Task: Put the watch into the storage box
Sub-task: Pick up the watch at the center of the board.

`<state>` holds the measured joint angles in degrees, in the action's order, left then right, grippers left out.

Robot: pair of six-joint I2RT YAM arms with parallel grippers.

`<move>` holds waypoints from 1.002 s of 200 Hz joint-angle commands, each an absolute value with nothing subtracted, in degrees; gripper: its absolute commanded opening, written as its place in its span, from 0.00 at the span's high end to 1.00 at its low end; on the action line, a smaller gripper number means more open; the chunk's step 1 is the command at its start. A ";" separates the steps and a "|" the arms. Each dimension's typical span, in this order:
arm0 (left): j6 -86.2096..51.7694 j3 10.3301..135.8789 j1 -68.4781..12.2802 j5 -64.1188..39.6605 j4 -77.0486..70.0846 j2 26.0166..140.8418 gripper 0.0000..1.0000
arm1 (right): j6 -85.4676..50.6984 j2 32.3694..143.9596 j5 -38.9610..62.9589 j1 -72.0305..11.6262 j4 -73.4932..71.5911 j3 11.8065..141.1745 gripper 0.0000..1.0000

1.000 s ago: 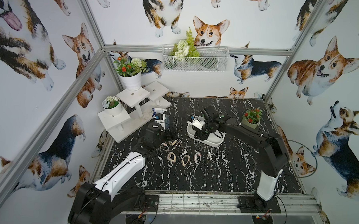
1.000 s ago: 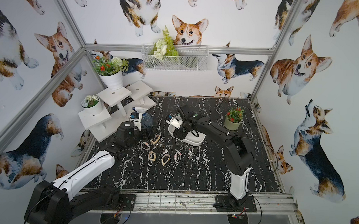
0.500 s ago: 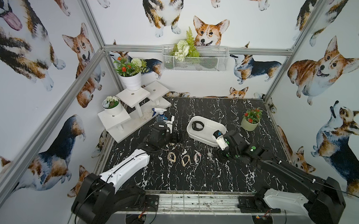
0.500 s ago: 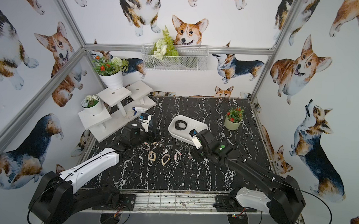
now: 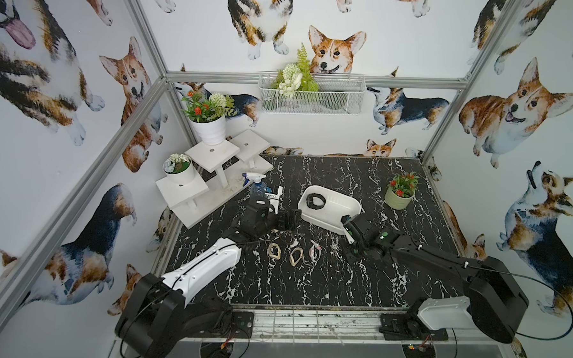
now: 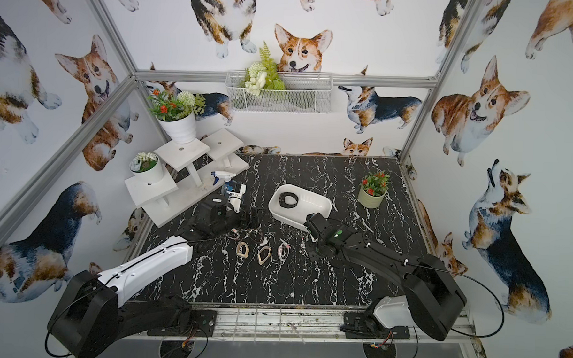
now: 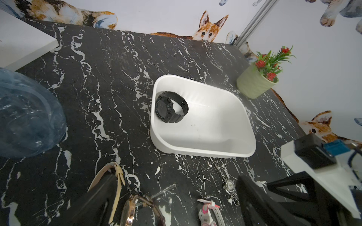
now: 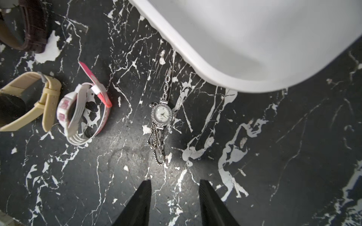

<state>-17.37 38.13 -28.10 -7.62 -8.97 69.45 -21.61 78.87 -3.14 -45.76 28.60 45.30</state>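
The right gripper (image 8: 175,182) hangs over the table with its jaws partway apart and nothing between them. The silver watch (image 8: 161,114) lies just ahead of its tips, between them and the rim of the storage box (image 8: 215,78). The watch's chain strap runs roughly along the line the gripper points in, toward the box, so the jaws stand across its narrow width; this arm is clearly the nearer one. The left gripper (image 7: 176,177) is spread wide and empty over the tan watch (image 8: 29,101) and the pink-and-white watch (image 8: 78,113). A black watch (image 7: 170,107) already lies inside the box, at the end away from the right gripper (the only one dealt with so far, I judge). In both top views the silver watch is a mere speck and the right fingertips are hidden under the wrist, and whether the bunched chain is clasped cannot be made out
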 commanded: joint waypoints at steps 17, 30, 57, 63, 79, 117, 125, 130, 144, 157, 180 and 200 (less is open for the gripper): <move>-16.70 38.83 -28.12 -7.12 -10.20 70.29 0.00 | -22.76 83.79 -3.65 -46.87 24.97 47.38 0.54; -16.72 38.94 -28.12 -7.31 -10.20 70.64 0.00 | -22.74 85.66 -3.66 -47.35 24.46 47.95 0.54; -16.53 39.02 -28.08 -7.33 -10.20 70.80 0.00 | -22.76 88.91 -3.66 -47.72 23.34 48.73 0.54; -16.43 39.08 -28.12 -7.29 -10.11 70.75 0.00 | -22.79 89.51 -3.80 -47.72 23.21 48.84 0.54; -16.14 39.11 -28.12 -7.09 -9.77 70.60 0.00 | -22.79 91.14 -4.21 -47.74 23.29 49.20 0.54; -15.62 39.13 -28.09 -6.72 -9.40 70.49 0.00 | -22.94 92.94 -3.86 -48.05 22.42 49.30 0.54; -15.64 39.22 -28.08 -6.73 -9.40 70.49 0.00 | -22.85 93.27 -4.04 -48.16 22.58 49.46 0.55; -15.64 39.24 -28.12 -6.76 -9.40 70.53 0.00 | -22.77 93.41 -4.19 -48.25 22.63 49.48 0.55; -15.50 39.26 -28.12 -6.70 -9.40 70.58 0.00 | -22.68 93.86 -4.49 -48.55 22.85 49.66 0.56; -15.53 39.25 -28.12 -6.75 -9.24 70.53 0.00 | -22.68 94.22 -5.00 -48.95 23.02 49.75 0.58; -15.43 39.14 -28.12 -6.51 -9.18 70.25 0.00 | -22.76 94.91 -5.68 -49.78 23.44 49.67 0.61; -15.33 38.93 -28.12 -6.34 -9.14 70.05 0.00 | -23.35 95.56 -6.51 -50.57 24.07 49.24 0.63</move>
